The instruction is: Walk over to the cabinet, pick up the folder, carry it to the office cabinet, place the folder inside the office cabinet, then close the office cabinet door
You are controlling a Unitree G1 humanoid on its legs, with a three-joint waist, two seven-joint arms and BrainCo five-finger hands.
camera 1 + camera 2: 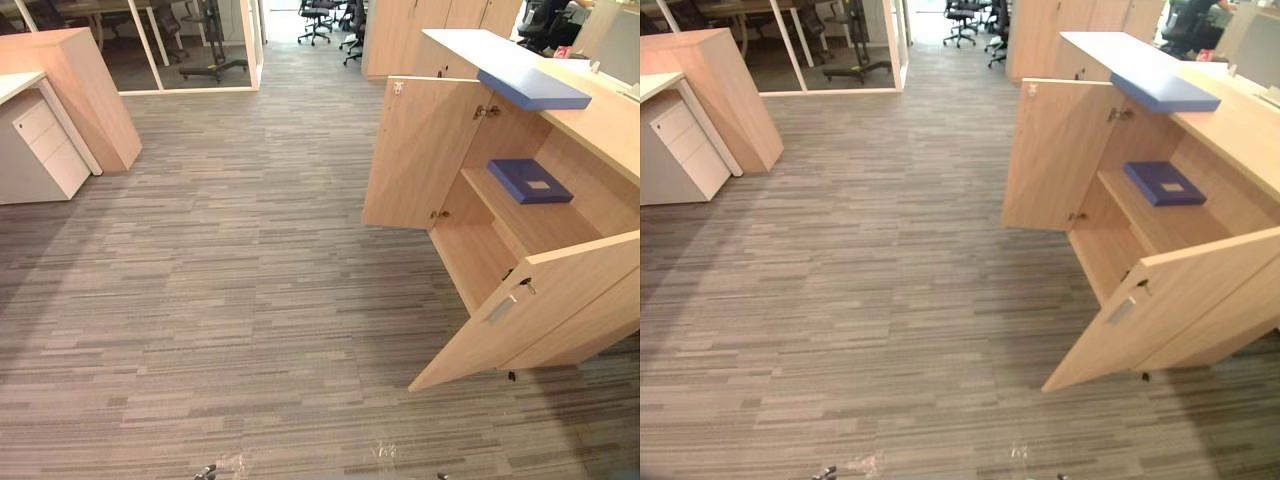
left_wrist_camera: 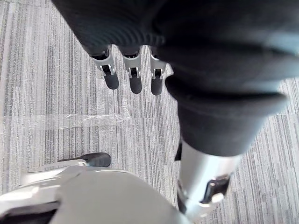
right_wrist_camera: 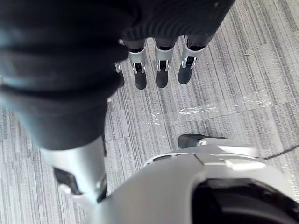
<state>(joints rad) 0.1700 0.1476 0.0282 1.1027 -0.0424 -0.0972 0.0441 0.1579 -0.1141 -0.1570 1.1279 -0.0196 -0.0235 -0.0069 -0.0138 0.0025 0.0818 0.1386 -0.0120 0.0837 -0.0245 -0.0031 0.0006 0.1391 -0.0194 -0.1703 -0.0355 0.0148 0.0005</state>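
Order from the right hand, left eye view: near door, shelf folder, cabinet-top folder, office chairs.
From the right hand, hanging over the floor:
1. near door, lower right
2. dark blue folder, inside, on the shelf
3. blue folder, on the cabinet top
4. office chairs, far end

White drawer unit (image 1: 45, 145) stands left, office chairs (image 1: 316, 18) beyond.

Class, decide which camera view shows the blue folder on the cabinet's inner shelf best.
The left eye view, narrowly: the folder lies flat on the shelf, its top face and pale label unobstructed. The right eye view shows it nearly as well. The wrist views look past the left hand and right hand at carpet.
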